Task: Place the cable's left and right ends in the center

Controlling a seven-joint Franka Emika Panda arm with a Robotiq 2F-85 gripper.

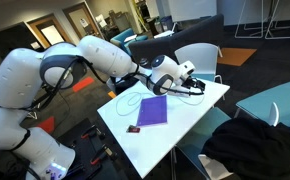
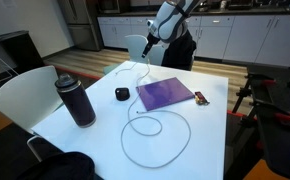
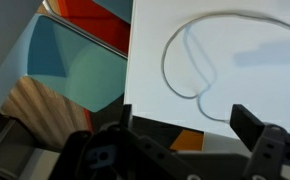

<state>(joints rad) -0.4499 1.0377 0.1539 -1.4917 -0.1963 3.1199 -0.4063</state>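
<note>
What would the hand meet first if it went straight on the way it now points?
Likely the white table top, beside the loop of thin white cable; the open hand points down at it, depth unclear.

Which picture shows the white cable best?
An exterior view wins: the cable lies there in clear loops, almost all in sight. In an exterior view the cable is just a faint line. The wrist view catches only one curved stretch.
</note>
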